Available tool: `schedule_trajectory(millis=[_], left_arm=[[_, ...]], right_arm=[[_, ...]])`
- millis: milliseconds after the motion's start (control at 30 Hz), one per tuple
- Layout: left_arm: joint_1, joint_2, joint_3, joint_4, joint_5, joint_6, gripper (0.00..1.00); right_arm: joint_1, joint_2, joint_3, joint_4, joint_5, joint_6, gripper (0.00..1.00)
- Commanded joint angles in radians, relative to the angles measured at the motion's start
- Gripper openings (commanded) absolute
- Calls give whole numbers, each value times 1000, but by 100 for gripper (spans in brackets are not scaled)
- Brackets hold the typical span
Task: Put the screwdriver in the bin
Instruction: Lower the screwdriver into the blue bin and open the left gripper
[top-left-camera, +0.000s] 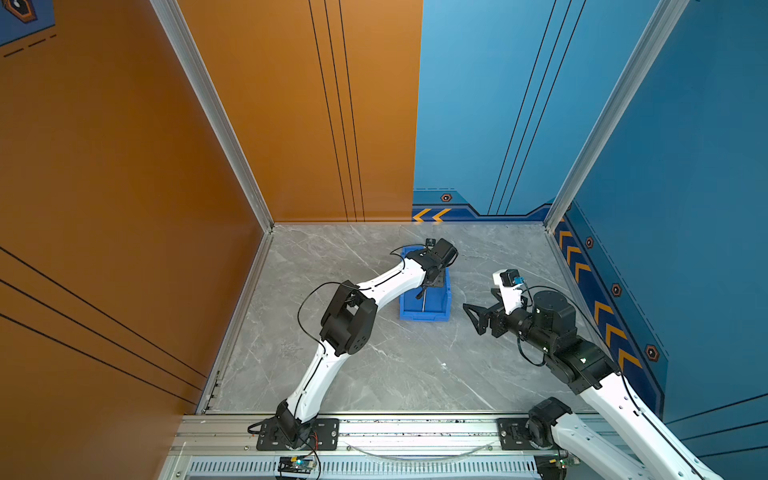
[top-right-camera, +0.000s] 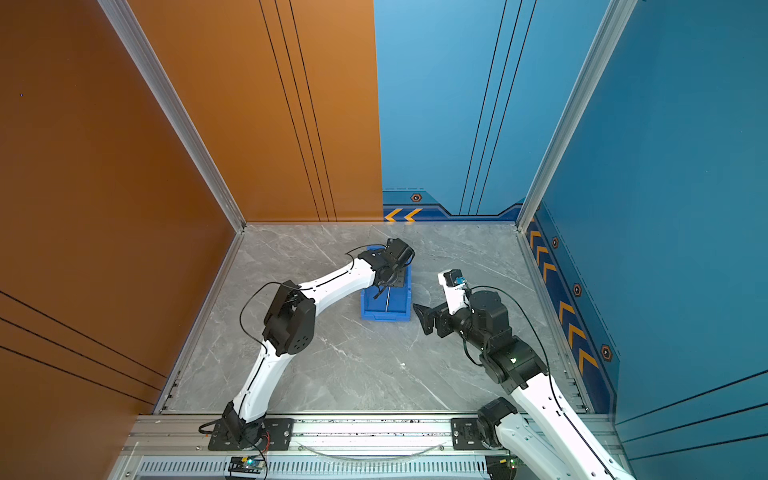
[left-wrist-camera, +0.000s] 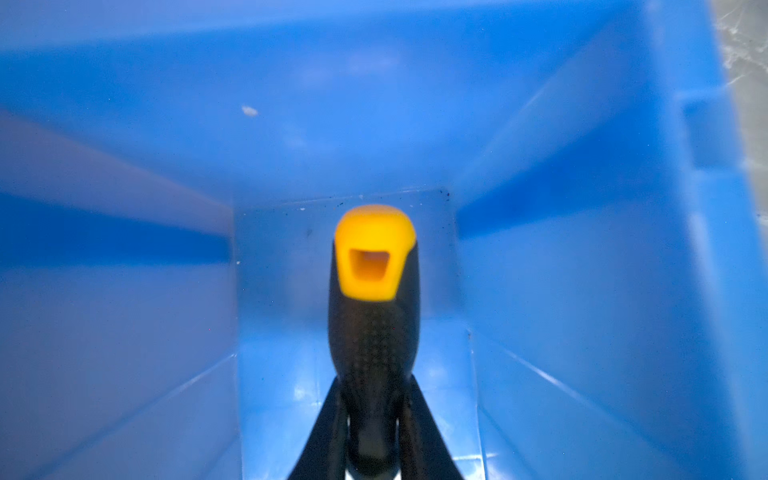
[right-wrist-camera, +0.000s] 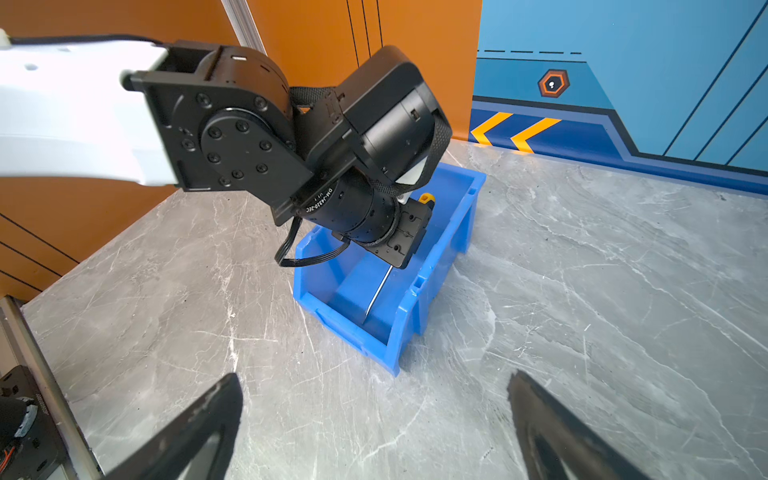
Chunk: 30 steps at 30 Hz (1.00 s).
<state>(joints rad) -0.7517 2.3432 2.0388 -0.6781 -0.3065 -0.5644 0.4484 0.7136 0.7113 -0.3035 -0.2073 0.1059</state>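
Close in, the left gripper (left-wrist-camera: 374, 419) is clamped tight on the screwdriver (left-wrist-camera: 374, 332) by its black handle, low inside the bin (left-wrist-camera: 582, 291). The yellow cap points at the bin's far wall and the shaft slants down toward the bin's floor. Right of the bin and clear of it, the right gripper (right-wrist-camera: 374, 380) is spread wide, holding nothing.

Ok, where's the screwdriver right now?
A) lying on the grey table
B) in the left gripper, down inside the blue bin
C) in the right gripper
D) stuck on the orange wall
B: the left gripper is shut on the screwdriver, low between the walls of the bin; the right gripper is open and holds nothing.
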Motion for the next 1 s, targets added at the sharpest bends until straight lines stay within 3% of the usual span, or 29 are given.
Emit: schedule_trajectory(millis=[0, 533, 967], left_arm=[[17, 22, 29, -12, 2, 1, 0], [38, 75, 50, -11, 32, -31, 4], [42, 82, 51, -11, 40, -35, 17]], right_arm=[[-8, -10, 4, -7, -12, 14, 100], [-23, -30, -3, -8, 20, 10, 100], [-38, -42, -5, -6, 37, 8, 100]])
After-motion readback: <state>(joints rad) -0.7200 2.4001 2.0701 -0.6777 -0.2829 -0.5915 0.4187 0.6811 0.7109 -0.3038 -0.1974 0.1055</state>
